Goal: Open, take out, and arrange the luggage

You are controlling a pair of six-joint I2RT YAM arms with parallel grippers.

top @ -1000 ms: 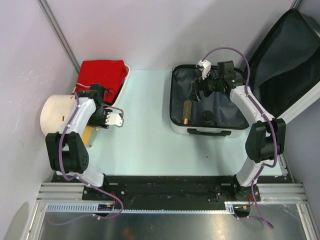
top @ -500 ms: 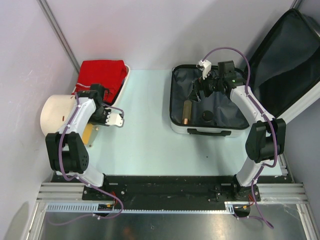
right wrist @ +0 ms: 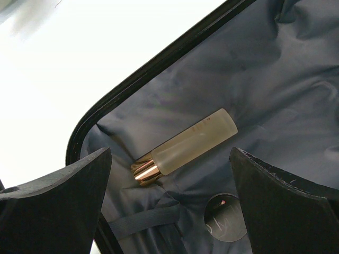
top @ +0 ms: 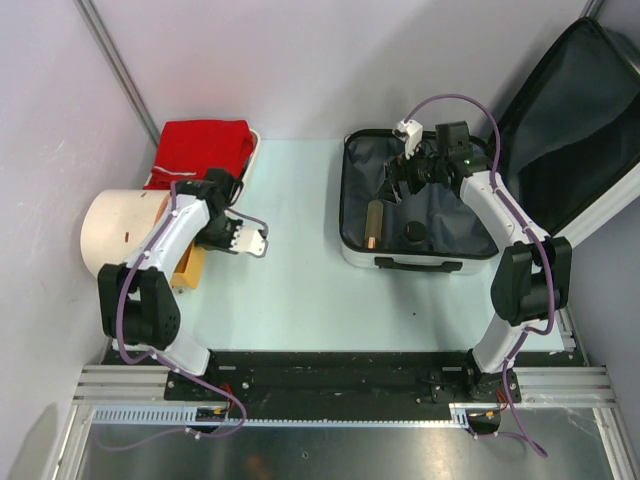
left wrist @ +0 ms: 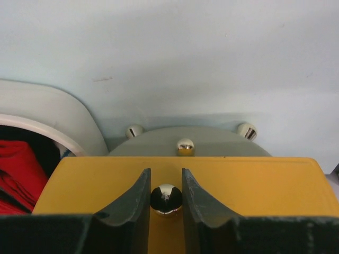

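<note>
my left gripper (left wrist: 166, 175) sits low, arm folded, pinching the shiny knob (left wrist: 166, 198) on the yellow box (left wrist: 254, 185). my right gripper (right wrist: 170, 154) hangs wide open, arm stretched over the open luggage (right wrist: 275, 79).

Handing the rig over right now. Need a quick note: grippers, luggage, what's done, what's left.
Left gripper: fingers narrow either side of a chrome knob on a yellow box, beside the cream tub. Real grip unclear.
Right gripper: wide open, empty, hovering inside the luggage above the frosted bottle.
Luggage: at right, lid leaning back.
Done: luggage opened. A red cloth lies in the white tray.
Left: take out the bottle and the dark round item, then arrange.
</note>
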